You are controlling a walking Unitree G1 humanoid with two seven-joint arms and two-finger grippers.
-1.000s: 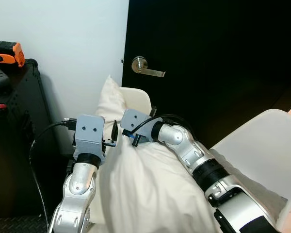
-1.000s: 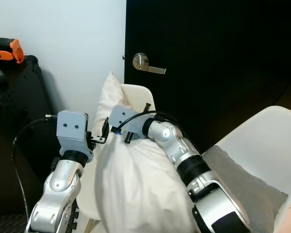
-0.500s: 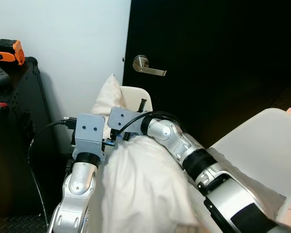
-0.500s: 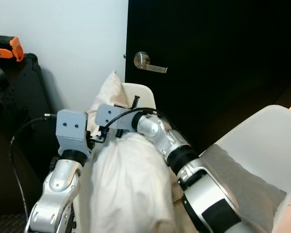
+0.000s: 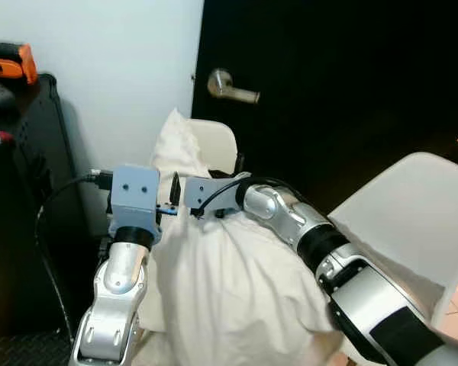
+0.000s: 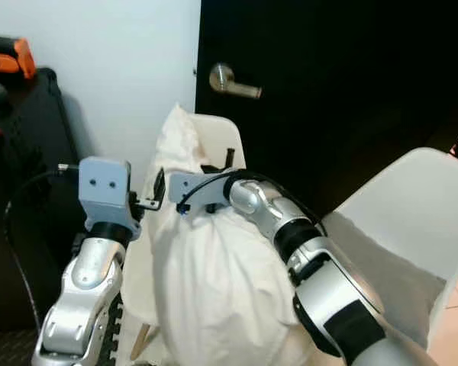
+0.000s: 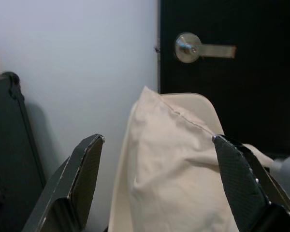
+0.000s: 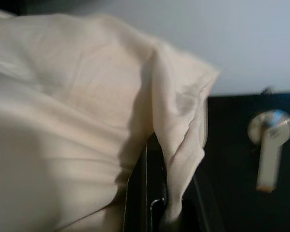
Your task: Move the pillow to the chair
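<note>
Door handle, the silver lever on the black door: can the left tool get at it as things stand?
Probably not directly. The open left tool points toward the silver lever door handle, but the cream fabric pillow and the white plastic chair back stand between them; it would have to go over or around.

No legible text, label, brand, number or sign anywhere: pillow [image 5: 229, 282], chair [image 5: 214, 145], door [image 5: 328, 76] and black case [image 5: 23, 191] all read blank.
</note>
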